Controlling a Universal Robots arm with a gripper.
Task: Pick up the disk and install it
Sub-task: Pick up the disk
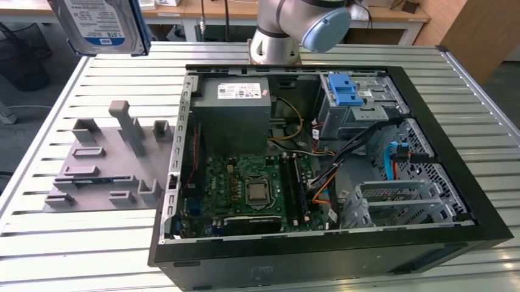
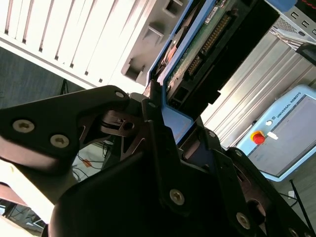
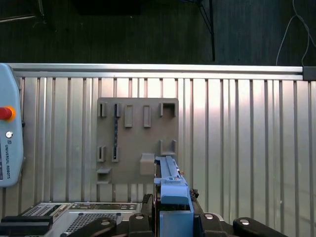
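Observation:
The disk (image 1: 101,24), silver with a white-and-blue label and a blue carrier frame, hangs in the air high above the table's far corner on the exterior view's left. It is well clear of the grey fixture plate (image 1: 106,164). In both wrist views my gripper (image 3: 173,210) is shut on the disk (image 3: 170,180), which shows edge-on between the black fingers (image 2: 153,113). The disk's green circuit board and blue frame (image 2: 197,54) reach out past the fingertips. In the first wrist view the fixture plate (image 3: 133,138) lies far below the held disk.
An open black computer case (image 1: 455,152) lies on the slatted metal table (image 1: 97,255). Inside are a grey power-supply box (image 1: 235,109), a motherboard (image 1: 252,188) and a silver cage with a blue latch (image 1: 349,97). The arm's base (image 1: 281,36) stands behind the case. A teach pendant (image 3: 10,143) lies beside the table.

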